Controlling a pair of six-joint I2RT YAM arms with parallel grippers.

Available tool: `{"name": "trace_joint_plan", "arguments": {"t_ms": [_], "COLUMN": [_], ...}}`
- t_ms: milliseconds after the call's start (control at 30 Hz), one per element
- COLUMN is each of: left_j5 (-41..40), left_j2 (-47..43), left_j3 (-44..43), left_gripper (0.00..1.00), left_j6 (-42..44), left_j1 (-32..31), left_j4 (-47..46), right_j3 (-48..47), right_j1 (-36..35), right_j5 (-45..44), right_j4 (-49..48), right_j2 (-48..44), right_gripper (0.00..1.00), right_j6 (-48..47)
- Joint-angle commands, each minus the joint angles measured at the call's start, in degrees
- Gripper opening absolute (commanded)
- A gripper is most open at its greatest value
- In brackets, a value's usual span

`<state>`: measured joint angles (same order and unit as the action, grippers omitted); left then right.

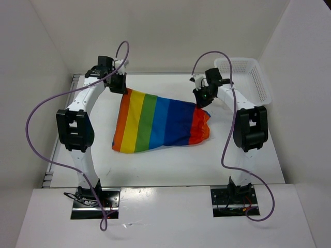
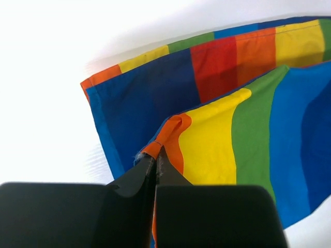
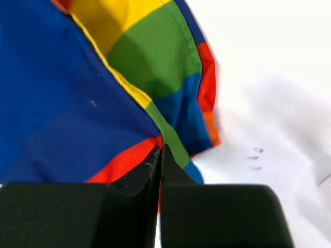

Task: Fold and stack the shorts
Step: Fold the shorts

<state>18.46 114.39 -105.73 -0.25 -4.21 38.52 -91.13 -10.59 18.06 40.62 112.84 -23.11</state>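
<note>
The rainbow-striped shorts (image 1: 158,122) hang stretched between my two grippers over the middle of the white table (image 1: 170,165), their lower part resting on it. My left gripper (image 1: 118,85) is shut on the orange far-left corner of the shorts (image 2: 207,139); its jaws pinch that edge (image 2: 155,155). My right gripper (image 1: 200,98) is shut on the far-right corner, at the red and green seam of the shorts (image 3: 77,103); its jaws meet on the fabric (image 3: 160,150). The drawstring is not visible.
A white plastic mesh basket (image 1: 247,77) stands at the back right corner, just behind the right arm. White walls enclose the table on three sides. Purple cables loop off both arms.
</note>
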Motion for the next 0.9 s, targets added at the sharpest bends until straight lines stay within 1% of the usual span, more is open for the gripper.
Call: {"name": "trace_joint_plan", "arguments": {"t_ms": [0,100,167,233,267,300,333,367,400,433,467,533,567,633,700,733,767,867], "left_j5": [-3.6,-4.2,-5.8,-6.6,-6.6,-8.7,-9.2,-9.8,-10.4,-10.4,-11.0,-10.5,-10.5,-9.1,-8.6,-8.6,-8.6,-9.1], "left_j2": [1.4,2.6,3.8,5.5,6.0,7.3,8.1,8.9,10.4,11.1,11.8,14.0,14.6,15.9,15.9,15.9,15.9,15.9], "left_j3": [0.0,0.5,1.2,1.2,1.8,1.8,1.8,1.2,0.4,0.4,-0.7,-2.7,-3.4,-4.0,-4.0,-4.0,-4.0,-3.3], "left_gripper": [0.0,0.0,0.0,0.0,0.0,0.0,0.0,0.0,0.0,0.0,0.0,0.0,0.01,0.01,0.01,0.01,0.01,0.01], "left_j6": [0.3,0.3,0.3,0.3,0.3,0.3,0.3,0.3,0.3,0.3,0.3,0.3,0.3,0.3,0.3,0.3,0.3,0.3], "left_j1": [0.7,0.7,0.7,0.7,1.2,1.2,1.2,1.8,1.8,2.4,2.4,3.0,3.0,3.0,3.0,3.0,3.0,3.0], "left_j4": [-4.7,-6.1,-7.2,-8.3,-9.2,-9.3,-9.9,-9.9,-9.9,-9.9,-9.9,-9.9,-9.1,-9.1,-9.1,-9.1,-9.1,-9.1], "right_j3": [-5.0,-5.5,-5.5,-5.5,-5.5,-6.1,-7.0,-7.9,-10.0,-11.0,-11.9,-13.1,-13.1,-12.1,-8.5,-6.8,-2.7,6.6], "right_j1": [0.7,0.7,0.7,-0.8,-1.4,-1.4,-2.2,-2.2,-2.2,-2.2,-2.2,-2.2,-1.7,-1.2,-0.6,0.0,0.6,0.6], "right_j5": [3.8,1.9,-2.3,-6.2,-10.8,-13.3,-15.6,-18.7,-19.6,-20.1,-20.1,-20.1,-19.3,-17.5,-14.8,-14.2,-13.4,-9.5], "right_j4": [-6.3,-8.6,-9.2,-11.3,-12.1,-13.1,-14.9,-15.5,-15.5,-16.0,-16.0,-16.0,-15.5,-14.9,-13.4,-12.2,-11.7,-10.6], "right_j2": [-2.9,-0.6,1.4,4.7,5.8,6.7,8.3,8.9,9.4,9.4,9.4,7.9,6.9,4.2,-0.4,-2.1,-5.2,-10.0], "right_gripper": [0.0,0.0,0.0,0.0,0.0,0.0,0.05,0.28,0.41,0.52,0.66,0.71,0.75,0.75,0.76,0.76,0.76,0.78], "right_j6": [8.1,12.6,14.1,15.5,15.5,15.5,15.5,15.5,15.5,16.0,16.0,16.5,17.3,19.1,20.6,22.9,24.4,31.2]}}
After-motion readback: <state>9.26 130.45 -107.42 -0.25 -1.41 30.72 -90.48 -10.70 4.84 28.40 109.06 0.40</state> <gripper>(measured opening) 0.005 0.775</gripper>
